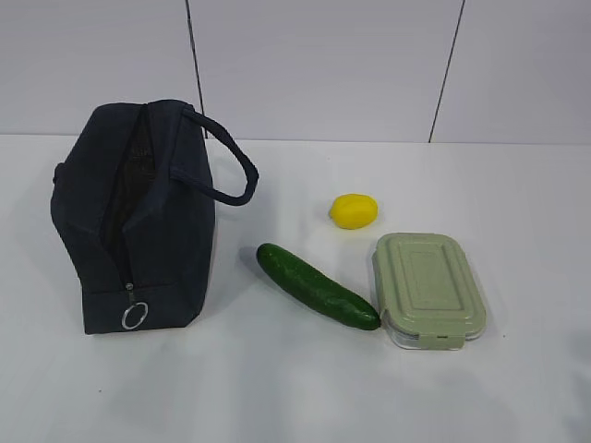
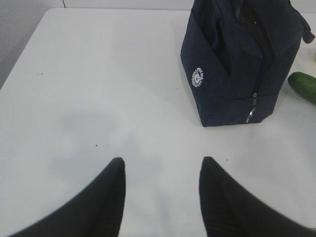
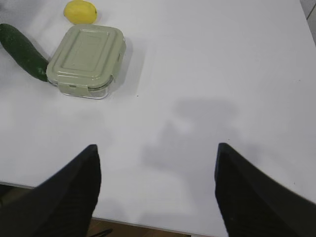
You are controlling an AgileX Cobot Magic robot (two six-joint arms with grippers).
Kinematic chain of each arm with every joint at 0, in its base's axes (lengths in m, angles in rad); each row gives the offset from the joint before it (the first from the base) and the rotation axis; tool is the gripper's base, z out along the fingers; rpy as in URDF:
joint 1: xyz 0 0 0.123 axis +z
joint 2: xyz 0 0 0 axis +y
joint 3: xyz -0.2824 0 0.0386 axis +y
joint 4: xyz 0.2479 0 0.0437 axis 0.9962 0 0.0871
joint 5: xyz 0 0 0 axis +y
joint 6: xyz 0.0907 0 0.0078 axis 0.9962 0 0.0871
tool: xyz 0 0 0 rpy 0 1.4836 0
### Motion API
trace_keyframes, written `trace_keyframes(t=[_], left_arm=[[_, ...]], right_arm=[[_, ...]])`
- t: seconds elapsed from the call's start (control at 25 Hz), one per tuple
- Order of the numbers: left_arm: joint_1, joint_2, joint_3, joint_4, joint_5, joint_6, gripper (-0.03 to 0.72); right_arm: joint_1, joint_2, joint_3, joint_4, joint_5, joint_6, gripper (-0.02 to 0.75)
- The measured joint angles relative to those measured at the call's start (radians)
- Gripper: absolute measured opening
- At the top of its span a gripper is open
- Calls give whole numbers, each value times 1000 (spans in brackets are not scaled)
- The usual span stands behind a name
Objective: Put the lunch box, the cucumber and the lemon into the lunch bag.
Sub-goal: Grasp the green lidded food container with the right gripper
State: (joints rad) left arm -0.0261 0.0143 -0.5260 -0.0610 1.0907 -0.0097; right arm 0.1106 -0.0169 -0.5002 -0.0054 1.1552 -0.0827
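The navy lunch bag (image 1: 138, 221) (image 2: 237, 64) stands on the left of the white table, its top zipper parted and a metal ring pull hanging at the near end. To its right lies the dark green cucumber (image 1: 316, 286) (image 3: 22, 52), its end close to the lunch box (image 1: 428, 284) (image 3: 88, 59) with the sage-green lid. The yellow lemon (image 1: 354, 210) (image 3: 80, 12) sits behind them. My left gripper (image 2: 162, 165) is open above bare table, short of the bag. My right gripper (image 3: 157, 150) is wide open near the table's front edge, well away from the box. Neither shows in the exterior view.
The table's front edge (image 3: 148, 217) lies just under my right gripper. Its left edge (image 2: 22, 54) runs along the left wrist view. A white panelled wall (image 1: 323, 65) closes off the back.
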Motion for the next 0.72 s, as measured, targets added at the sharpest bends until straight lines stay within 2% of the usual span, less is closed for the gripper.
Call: trace_keyframes(t=[0.72], left_arm=[[0,0,0,0,1,0,340]], right_arm=[[0,0,0,0,0,0,561]])
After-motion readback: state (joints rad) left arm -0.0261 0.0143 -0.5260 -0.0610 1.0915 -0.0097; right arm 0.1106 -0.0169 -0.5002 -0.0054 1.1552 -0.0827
